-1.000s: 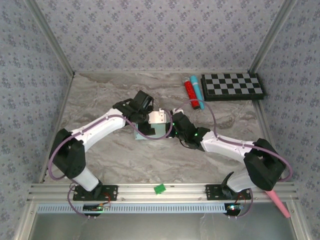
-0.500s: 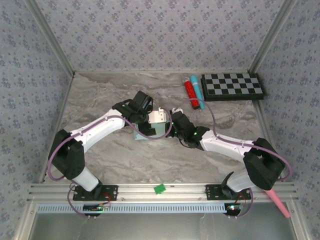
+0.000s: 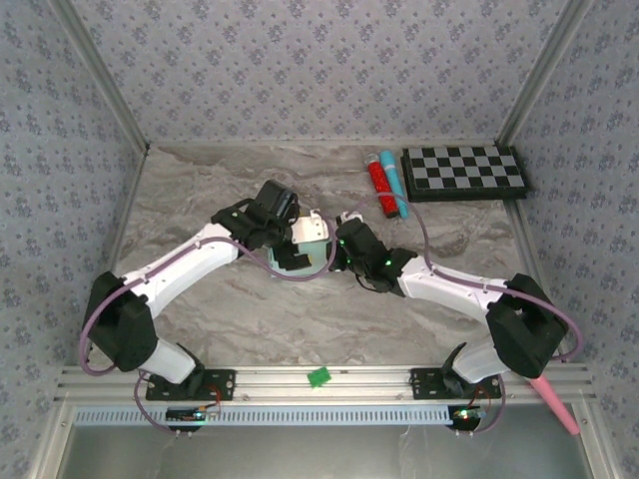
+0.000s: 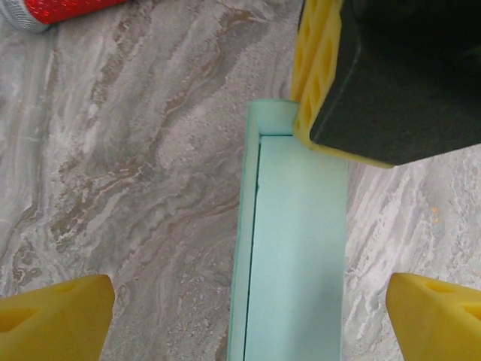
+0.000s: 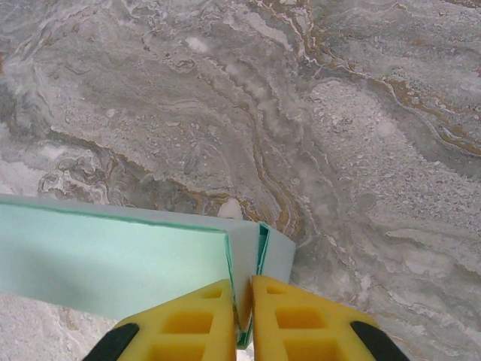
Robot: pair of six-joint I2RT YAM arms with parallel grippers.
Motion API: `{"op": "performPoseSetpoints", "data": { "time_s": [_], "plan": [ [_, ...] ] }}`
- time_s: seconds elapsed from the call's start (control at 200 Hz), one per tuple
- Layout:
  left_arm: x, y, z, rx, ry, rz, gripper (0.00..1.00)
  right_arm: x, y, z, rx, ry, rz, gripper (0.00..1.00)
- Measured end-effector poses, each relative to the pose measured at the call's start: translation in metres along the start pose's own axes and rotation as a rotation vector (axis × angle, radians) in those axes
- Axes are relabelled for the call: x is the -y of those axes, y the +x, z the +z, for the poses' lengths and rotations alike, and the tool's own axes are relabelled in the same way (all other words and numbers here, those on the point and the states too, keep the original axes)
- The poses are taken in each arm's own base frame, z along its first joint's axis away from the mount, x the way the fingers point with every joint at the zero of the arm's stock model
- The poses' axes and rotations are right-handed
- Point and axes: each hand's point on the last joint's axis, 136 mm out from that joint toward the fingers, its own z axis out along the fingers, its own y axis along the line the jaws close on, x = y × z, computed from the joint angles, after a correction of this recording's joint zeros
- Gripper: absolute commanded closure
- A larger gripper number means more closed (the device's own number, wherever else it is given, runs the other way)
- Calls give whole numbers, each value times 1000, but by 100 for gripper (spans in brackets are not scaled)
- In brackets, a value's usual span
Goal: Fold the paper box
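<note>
The paper box (image 3: 319, 255) is a pale aqua card box lying at the middle of the marble table, between my two grippers. My left gripper (image 3: 300, 238) hovers over it with its jaws wide apart. In the left wrist view its yellow fingertips (image 4: 60, 316) stand either side of the long box (image 4: 297, 256) without touching it. My right gripper (image 3: 340, 247) meets the box from the right. Its yellow fingers (image 5: 188, 323) are pinched on a thin upright card wall at the end of the box (image 5: 113, 259). The right gripper's yellow and black finger (image 4: 376, 75) sits on the box's far end.
A red tube (image 3: 380, 185) and a slim blue tube (image 3: 392, 185) lie at the back right beside a checkerboard (image 3: 464, 172). The red tube's end (image 4: 60, 9) is near the right gripper. A small green piece (image 3: 319, 376) rests on the front rail.
My left gripper's jaws have spread wider and the left arm has drawn slightly left. The right gripper has shifted a little left with the box end still pinched.
</note>
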Motion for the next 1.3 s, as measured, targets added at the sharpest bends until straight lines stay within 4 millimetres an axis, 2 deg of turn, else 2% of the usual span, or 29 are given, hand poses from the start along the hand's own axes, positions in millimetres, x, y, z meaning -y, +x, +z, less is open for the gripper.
{"op": "performPoseSetpoints", "data": {
  "time_s": [0.195,0.375,0.585,0.74,0.86,0.969,1.129,1.299],
  "plan": [
    [-9,-3,-13,50,-60,-53,3,-1,1,3,-9,1,-4,78],
    [-27,-8,-27,85,-155,-156,3,-1,3,4,-16,1,-11,64],
    [-58,-7,-65,154,-312,-408,9,-2,2,3,-23,4,-32,58],
    [-69,9,-93,180,-429,-667,10,-1,3,1,-32,10,-50,57],
    [-63,33,-107,181,-488,-882,16,-1,2,-4,-37,12,-67,57],
    [-47,55,-109,176,-499,-1033,23,-2,1,-10,-40,4,-86,57],
    [-23,81,-93,128,-466,-1181,30,-5,1,-17,-55,-19,-110,63],
    [-12,85,-75,93,-409,-1243,36,-3,1,-17,-74,-33,-114,66]
  ]
}}
